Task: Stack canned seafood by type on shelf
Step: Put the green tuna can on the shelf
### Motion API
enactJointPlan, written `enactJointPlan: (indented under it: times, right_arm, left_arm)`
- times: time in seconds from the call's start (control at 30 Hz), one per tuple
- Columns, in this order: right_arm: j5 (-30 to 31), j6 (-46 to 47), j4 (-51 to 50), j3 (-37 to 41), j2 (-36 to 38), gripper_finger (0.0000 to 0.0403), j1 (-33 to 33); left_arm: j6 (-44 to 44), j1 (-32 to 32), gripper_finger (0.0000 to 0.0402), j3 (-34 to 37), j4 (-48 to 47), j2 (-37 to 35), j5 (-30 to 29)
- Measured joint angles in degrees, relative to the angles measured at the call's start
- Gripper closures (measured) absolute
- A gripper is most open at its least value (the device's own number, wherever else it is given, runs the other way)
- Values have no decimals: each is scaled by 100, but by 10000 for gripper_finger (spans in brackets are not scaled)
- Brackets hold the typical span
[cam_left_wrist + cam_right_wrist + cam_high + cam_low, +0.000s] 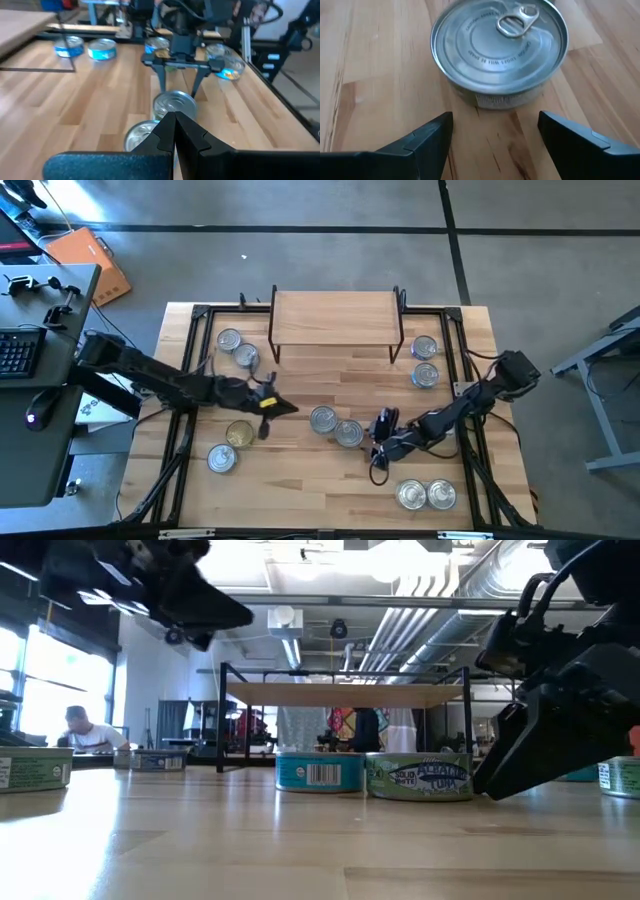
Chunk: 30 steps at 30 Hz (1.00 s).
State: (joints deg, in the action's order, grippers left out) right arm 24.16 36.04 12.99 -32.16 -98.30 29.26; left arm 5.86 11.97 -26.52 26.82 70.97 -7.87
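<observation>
A: Right gripper [492, 132] sits low on the bench [330, 480], jaws spread wide just short of a silver-topped tin [500, 52].

B: Left gripper [285, 407] hovers mid-bench, jaws pressed together. Beyond, the shelf [335, 320].

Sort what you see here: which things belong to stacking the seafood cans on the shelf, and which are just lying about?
Job: shelf; cans; open right gripper nearing a can; shut left gripper.
Lying about: keyboard; orange box.
</observation>
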Motion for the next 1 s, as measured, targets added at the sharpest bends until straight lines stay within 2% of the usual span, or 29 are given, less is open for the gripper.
enactJointPlan:
  times: [0.27, 0.47, 0.83, 1.0]
  right_arm:
    - [93, -11, 383, -4, -270, 111, -31]
    - [55, -258, 709, 7, -391, 111, -101]
    - [-168, -350, 686, -37, -391, 111, -320]
    - [-238, -548, 513, -170, -399, 111, -408]
  left_arm:
    - [-2, -1, 401, -720, -7, 1126, 77]
    - [90, -165, 401, -1081, -3, 1689, 1018]
    - [204, -376, 401, -1167, -27, 2346, 1945]
    - [202, -376, 401, -1174, 9, 2530, 1966]
